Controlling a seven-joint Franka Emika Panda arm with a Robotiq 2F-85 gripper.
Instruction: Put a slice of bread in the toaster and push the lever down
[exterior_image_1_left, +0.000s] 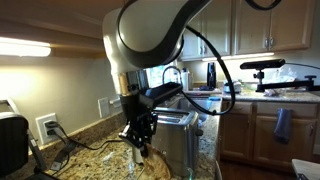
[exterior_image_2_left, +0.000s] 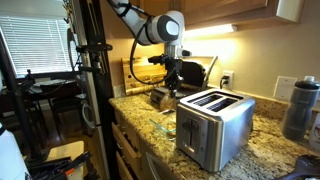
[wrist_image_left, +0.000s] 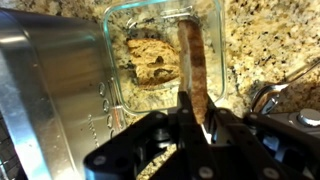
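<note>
My gripper (wrist_image_left: 197, 110) is shut on a slice of brown bread (wrist_image_left: 192, 60), held edge-on just above an open glass container (wrist_image_left: 222, 50) on the granite counter. A second slice (wrist_image_left: 150, 60) lies flat inside the container. The brushed steel toaster (wrist_image_left: 45, 90) stands right beside the container, on the left of the wrist view. In both exterior views the gripper (exterior_image_1_left: 140, 135) (exterior_image_2_left: 172, 85) hangs low next to the toaster (exterior_image_1_left: 178, 140) (exterior_image_2_left: 215, 125), whose two slots show empty from above.
A black appliance (exterior_image_1_left: 10, 140) stands at the counter's end by a wall outlet (exterior_image_1_left: 47, 126). A dark bottle (exterior_image_2_left: 300, 108) stands behind the toaster. A shiny metal object (wrist_image_left: 265, 97) lies by the container. Cables run along the counter.
</note>
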